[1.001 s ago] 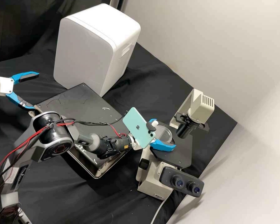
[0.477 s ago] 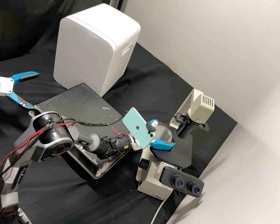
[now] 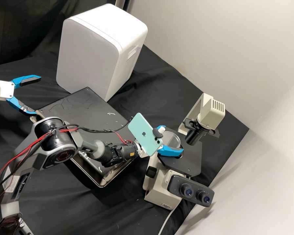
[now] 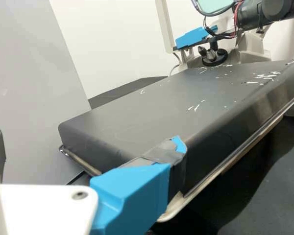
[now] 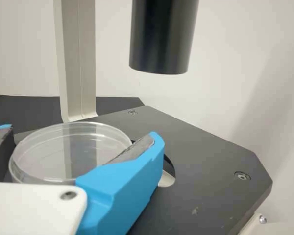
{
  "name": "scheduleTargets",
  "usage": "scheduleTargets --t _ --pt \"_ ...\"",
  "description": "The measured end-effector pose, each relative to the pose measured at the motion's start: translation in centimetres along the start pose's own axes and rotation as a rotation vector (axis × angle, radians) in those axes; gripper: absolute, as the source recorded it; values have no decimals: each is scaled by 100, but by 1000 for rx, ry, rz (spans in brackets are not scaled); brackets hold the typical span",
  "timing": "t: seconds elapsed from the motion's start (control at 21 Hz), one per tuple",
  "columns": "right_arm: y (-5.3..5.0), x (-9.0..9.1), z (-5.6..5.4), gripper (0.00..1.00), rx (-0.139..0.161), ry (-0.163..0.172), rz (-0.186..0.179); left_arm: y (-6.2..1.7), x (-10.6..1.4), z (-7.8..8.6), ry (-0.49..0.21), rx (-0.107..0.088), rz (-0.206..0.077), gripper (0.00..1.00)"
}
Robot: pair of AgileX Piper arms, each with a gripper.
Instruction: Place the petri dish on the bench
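Pincer (image 3: 171, 140) on the right arm is reaching over the stage (image 5: 201, 166) of the microscope (image 3: 173, 176), its two blue fingers sitting either side of the petri dish (image 5: 63, 147). They appear to be pressing on the rim from both sides, though the far finger is showing only at the edge of the right wrist view, so contact there is hard to confirm. A mint-green phone (image 3: 145, 133) is riding on that wrist.

The petri dish is lying flat on the black stage, off the counter (image 3: 153, 85), just beside the stage opening and under the dark cylinder (image 5: 161, 34) hanging above. It is a shallow clear container and the stage is showing straight through its floor. Being round, it is offering no long axis; its flat face is pointing up and its rim is sitting level.

The left pincer (image 3: 34, 94) is hanging well apart from the microscope, fingers spread wide, at the corner of a shallow metal tray (image 3: 85, 111). That tray is holding a black slab flecked with white scratches. A white box (image 3: 101, 49) is standing behind it on the counter.
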Motion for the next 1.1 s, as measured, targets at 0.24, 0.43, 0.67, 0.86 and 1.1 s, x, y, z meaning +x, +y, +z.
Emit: scheduleTargets --t 0.24,0.43,0.67,0.86,1.1 --pt "-27 -21 16 0 -3 -2 -6 -15 5 0 0 0 -8 100" --pt "-44 -139 37 0 0 0 -9 -16 5 0 0 0 -9 100" --pt "13 -419 20 0 43 16 12 -16 5 0 0 0 -9 100" --pt "37 -608 11 0 83 24 19 -16 5 0 0 0 -9 100" --pt "36 -802 -14 0 109 51 9 -16 5 0 0 0 -9 100"
